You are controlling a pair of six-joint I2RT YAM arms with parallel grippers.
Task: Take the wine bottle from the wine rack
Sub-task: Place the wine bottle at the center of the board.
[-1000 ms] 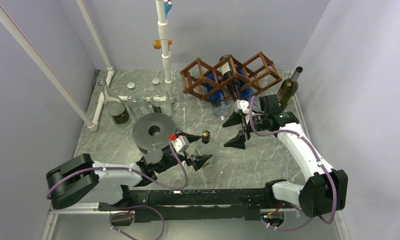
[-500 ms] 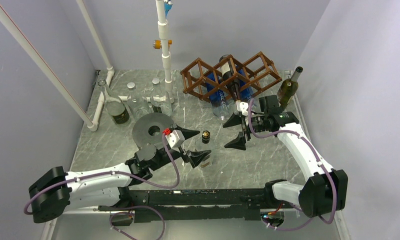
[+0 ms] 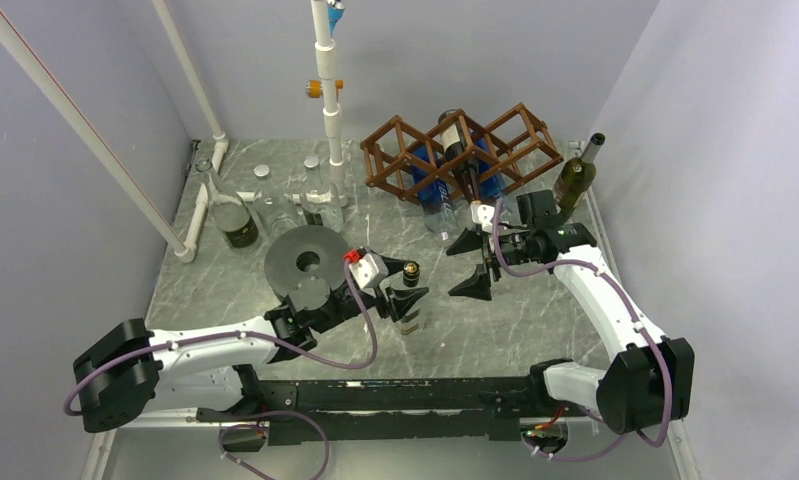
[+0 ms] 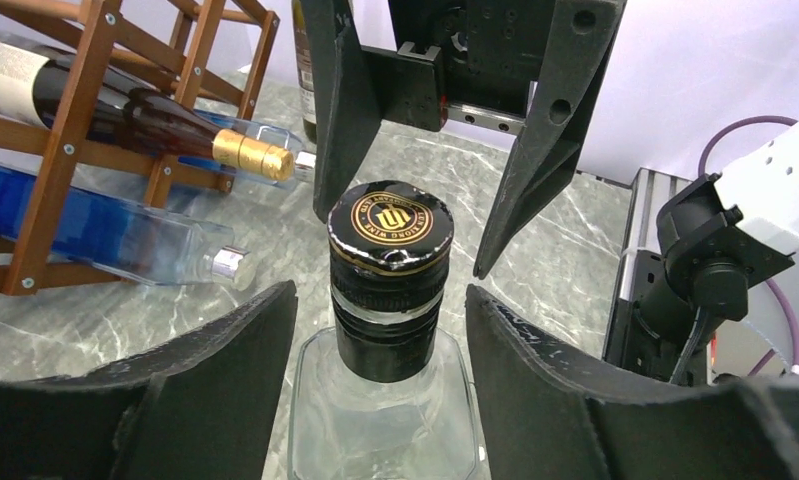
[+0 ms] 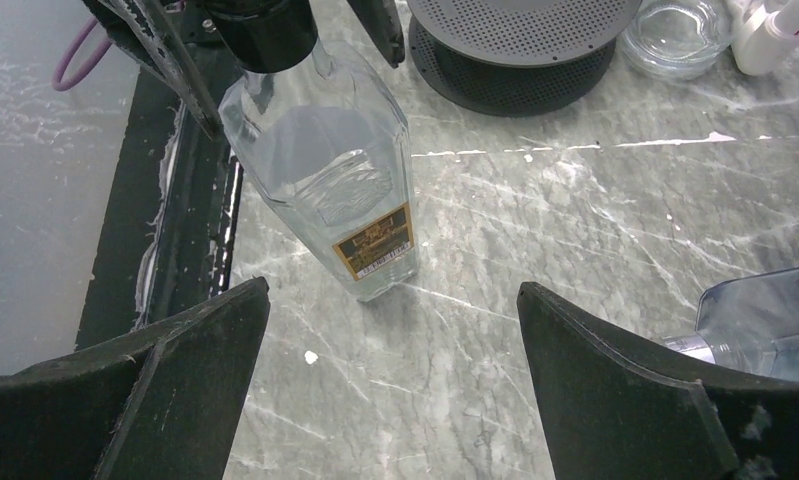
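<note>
The brown wine rack (image 3: 495,140) stands at the back of the table. A dark wine bottle (image 3: 462,165) with a gold foil top (image 4: 250,155) lies in it, neck toward me. Below it lies a blue bottle (image 4: 85,225). A clear glass bottle with a black cap (image 4: 390,225) stands upright mid-table. My left gripper (image 3: 407,285) straddles its neck, jaws apart, with a narrow gap on each side (image 4: 381,292). My right gripper (image 3: 453,270) hangs open just right of that bottle and in front of the rack, holding nothing (image 5: 392,290).
A grey perforated disc (image 3: 305,262) sits left of the clear bottle. A green bottle (image 3: 575,180) stands at the back right by the wall. A glass flask (image 3: 237,222), small jars (image 3: 310,165) and a white pipe stand (image 3: 327,100) fill the back left.
My left arm rose a little, with its fingers around the clear bottle's neck, and the jaws narrowed. The right gripper barely moved.
</note>
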